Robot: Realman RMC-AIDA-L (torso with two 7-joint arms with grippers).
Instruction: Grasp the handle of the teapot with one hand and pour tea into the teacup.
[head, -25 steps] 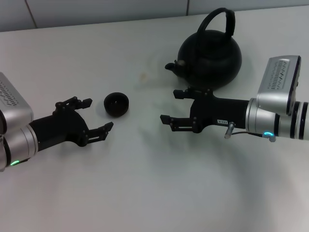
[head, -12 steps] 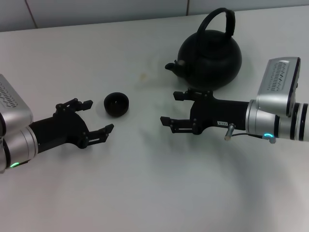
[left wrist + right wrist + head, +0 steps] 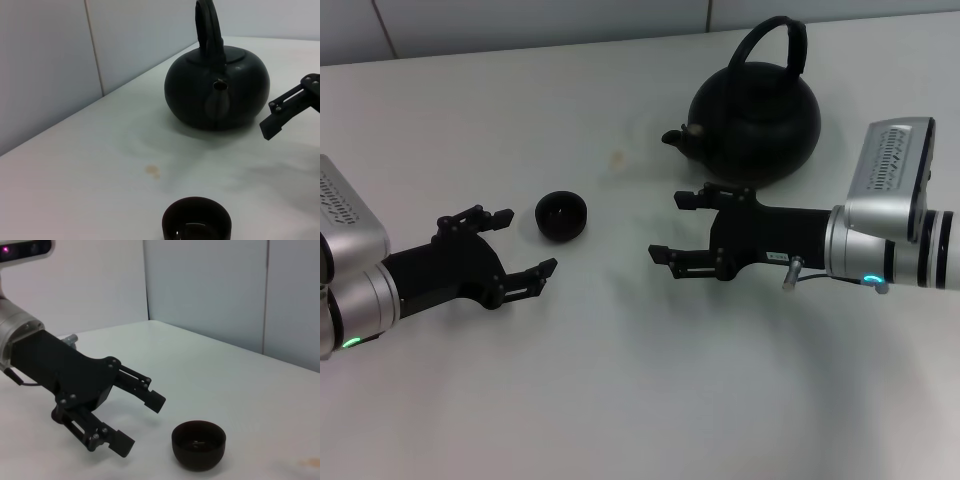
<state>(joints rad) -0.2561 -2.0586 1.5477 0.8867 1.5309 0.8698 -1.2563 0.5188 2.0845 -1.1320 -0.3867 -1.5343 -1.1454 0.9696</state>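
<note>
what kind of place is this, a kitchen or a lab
Likely a lab test bench, not a kitchen: a bare white table against plain wall panels, holding only a teapot and a teacup.

White table [image 3: 620, 400]: teapot [image 3: 757, 122] stood at far right, spout toward the left; teacup [image 3: 561, 216] set well apart; small brownish stain [image 3: 616, 156] between them.

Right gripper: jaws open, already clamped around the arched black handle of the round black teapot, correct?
Not clamped. In the head view the right gripper, jaws open, hovers in front of the round black teapot, clear of its arched black handle.
</note>
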